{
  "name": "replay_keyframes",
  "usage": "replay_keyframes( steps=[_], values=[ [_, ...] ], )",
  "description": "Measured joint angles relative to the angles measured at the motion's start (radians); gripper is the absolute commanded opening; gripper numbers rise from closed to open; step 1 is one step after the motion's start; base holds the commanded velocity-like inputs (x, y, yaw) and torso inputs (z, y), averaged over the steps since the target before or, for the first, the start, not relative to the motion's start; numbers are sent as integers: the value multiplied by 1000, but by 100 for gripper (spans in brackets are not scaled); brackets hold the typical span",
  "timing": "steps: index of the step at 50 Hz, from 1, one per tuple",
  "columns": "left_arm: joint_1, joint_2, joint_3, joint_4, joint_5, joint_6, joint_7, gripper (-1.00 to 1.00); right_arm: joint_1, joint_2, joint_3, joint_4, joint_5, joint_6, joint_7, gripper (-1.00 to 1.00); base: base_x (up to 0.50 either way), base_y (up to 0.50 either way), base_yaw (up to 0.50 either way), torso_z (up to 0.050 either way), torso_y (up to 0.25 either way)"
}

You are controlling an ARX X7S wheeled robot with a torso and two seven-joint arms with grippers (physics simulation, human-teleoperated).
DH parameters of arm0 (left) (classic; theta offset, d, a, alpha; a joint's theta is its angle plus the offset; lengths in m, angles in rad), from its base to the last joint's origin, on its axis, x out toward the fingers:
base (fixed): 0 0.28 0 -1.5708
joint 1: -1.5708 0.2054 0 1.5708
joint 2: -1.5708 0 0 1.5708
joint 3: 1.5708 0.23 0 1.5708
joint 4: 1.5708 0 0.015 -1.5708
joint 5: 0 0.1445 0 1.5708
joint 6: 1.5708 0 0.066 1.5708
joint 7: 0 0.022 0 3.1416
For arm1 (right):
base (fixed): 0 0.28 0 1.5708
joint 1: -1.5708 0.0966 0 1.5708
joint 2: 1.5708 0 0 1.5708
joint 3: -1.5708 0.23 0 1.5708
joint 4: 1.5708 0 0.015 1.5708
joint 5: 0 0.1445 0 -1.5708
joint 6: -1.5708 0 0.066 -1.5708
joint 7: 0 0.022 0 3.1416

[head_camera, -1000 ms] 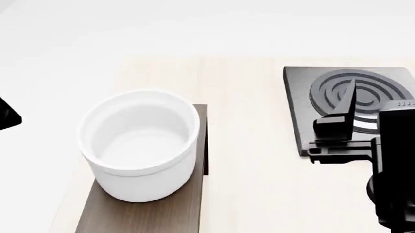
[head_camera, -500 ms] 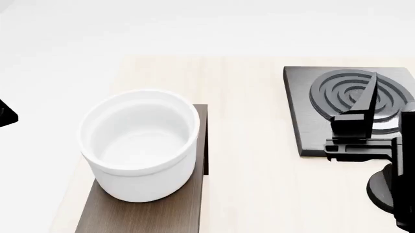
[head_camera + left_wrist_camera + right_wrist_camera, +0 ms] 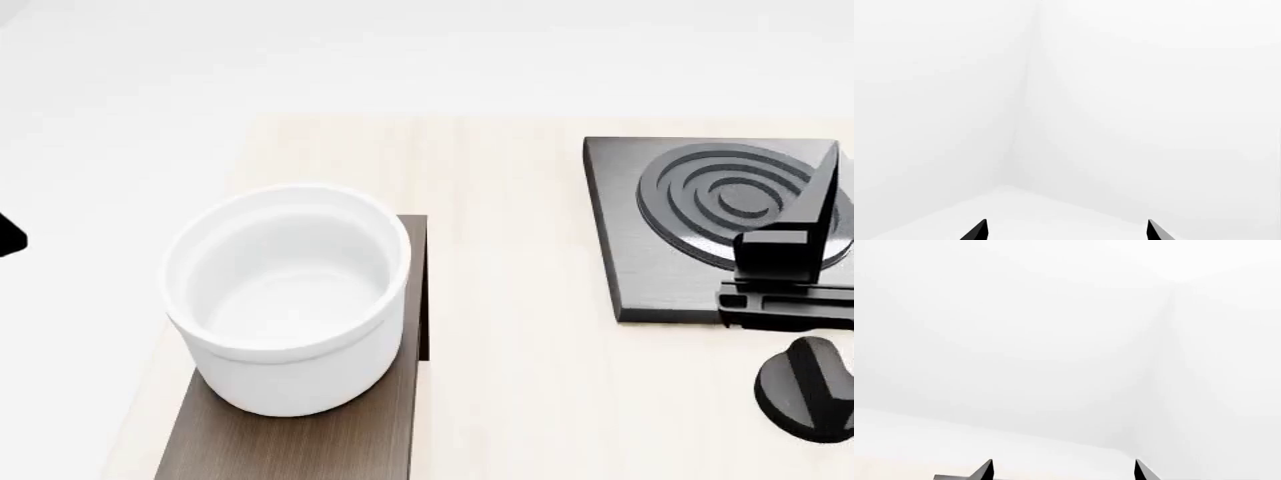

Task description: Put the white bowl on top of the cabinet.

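The deep, straight-sided glossy white ceramic bowl (image 3: 287, 298) stands upright on the far end of the long box-shaped cabinet with a grey-brown wood-grain top and dark sides (image 3: 350, 430). Its base rests on the wood top and it bulges slightly past the cabinet's left edge. The bowl's inside looks empty. The cabinet sits on the pale light-wood table (image 3: 521, 300).

The right gripper (image 3: 1063, 471) has its two dark fingertips spread wide apart in the right wrist view, with nothing between them. It faces blank white walls, with a sliver of table edge just below the tips. In the head view the right gripper (image 3: 801, 240) hangs over the near right part of the square dark-grey metal stove plate with concentric rings (image 3: 641, 230). The bowl and cabinet lie well apart from it, across bare table on its left side.

The left gripper (image 3: 1066, 231) also shows two dark fingertips wide apart, grasping nothing and pointed at a white room corner. In the head view only a small black bit at the left border (image 3: 8, 236) shows, apart from the bowl, which sits off to that gripper's right.
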Motion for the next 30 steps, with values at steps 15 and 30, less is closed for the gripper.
replay_keyframes(
  steps=[15, 30],
  values=[
    [11, -5, -5, 13, -3, 11, -2, 100, -6, 10, 28, -15, 2, 8, 8, 100, 0, 0, 0, 0, 0],
    [13, -11, -9, 23, -4, 16, -7, 100, -15, 21, 69, -35, 7, 24, 17, 100, 0, 0, 0, 0, 0]
  ],
)
